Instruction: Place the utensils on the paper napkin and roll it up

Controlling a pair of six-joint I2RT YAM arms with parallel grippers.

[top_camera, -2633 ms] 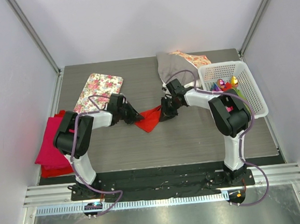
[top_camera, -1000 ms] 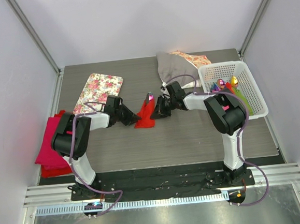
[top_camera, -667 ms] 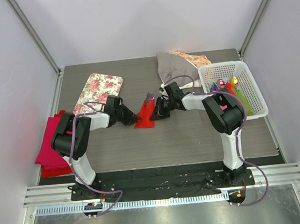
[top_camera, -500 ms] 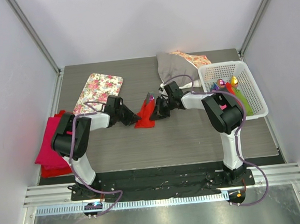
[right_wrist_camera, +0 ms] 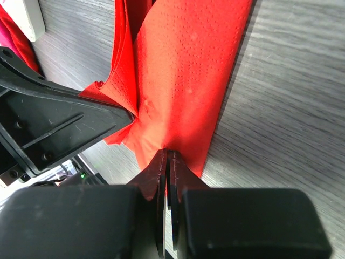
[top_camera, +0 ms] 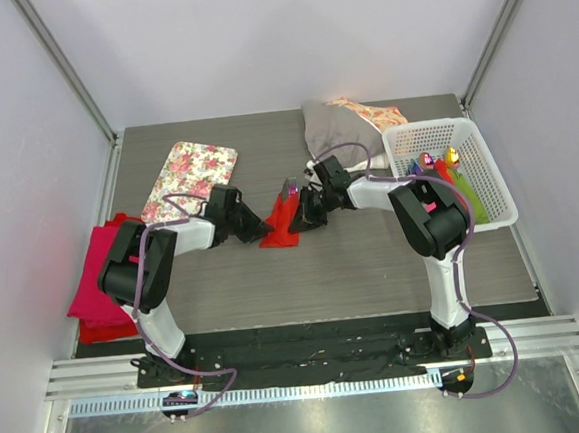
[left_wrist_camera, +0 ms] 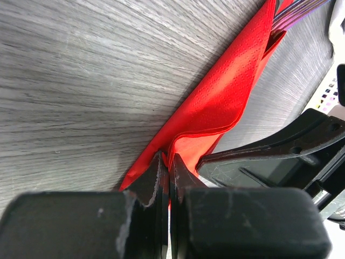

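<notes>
1. My left gripper point(left_wrist_camera: 166, 162) is clamped tight. Its jaws are pressed together on one corner of the paper napkin point(top_camera: 279, 227), with only the thin red sheet pinched between them.
2. My right gripper point(right_wrist_camera: 168, 157) is closed just as hard on the napkin's opposite edge, and nothing but the paper sits between its tips.
3. The napkin is folded over into a narrow, creased red bundle. It lies on the worktop point(top_camera: 354, 272) about midway between the left and right edges, somewhat nearer the far edge than the near one. My two grippers meet it from either side.
4. The shiny purple ends of the utensils point(top_camera: 289, 188) stick out of the bundle's far end.
5. A white basket point(top_camera: 497, 175) with colourful items in it stands at the right edge.
6. A floral board point(top_camera: 191, 174) lies toward the far left corner.
7. A magenta cloth stack point(top_camera: 96, 282) overhangs the left edge.
8. A grey cloth point(top_camera: 334, 125) is heaped at the far edge, touching the basket.
</notes>
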